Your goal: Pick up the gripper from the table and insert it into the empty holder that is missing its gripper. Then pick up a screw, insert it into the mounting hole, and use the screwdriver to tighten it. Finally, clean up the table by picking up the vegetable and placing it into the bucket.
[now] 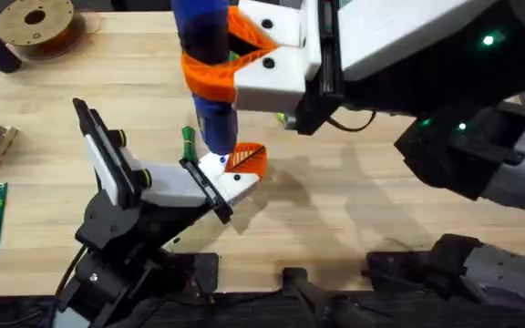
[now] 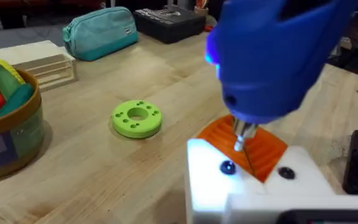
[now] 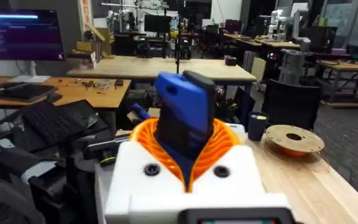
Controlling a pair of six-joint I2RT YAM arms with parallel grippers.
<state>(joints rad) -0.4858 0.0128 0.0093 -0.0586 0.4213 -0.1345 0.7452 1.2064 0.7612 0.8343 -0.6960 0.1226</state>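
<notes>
Wood table (image 1: 381, 210) carried a spool (image 1: 35, 23) upper left, green vegetable (image 1: 188, 138) near centre; left wrist cam showed bucket (image 2: 11, 134) at left, green disc (image 2: 137, 117) mid-frame.

The blue screwdriver (image 2: 272, 56) stands large and close, its thin metal bit (image 2: 242, 138) coming down onto the orange ribbed gripper (image 2: 253, 146) seated in the white holder (image 2: 253, 190). Two dark screw heads (image 2: 227, 167) sit in the holder's face, though the bit may be touching neither. On the wooden bench (image 2: 98, 180) lies a green ring-shaped disc (image 2: 137, 118), apart from the bucket (image 2: 8, 134) of toy pieces. A teal pouch (image 2: 100, 33) lies toward the far edge.
</notes>
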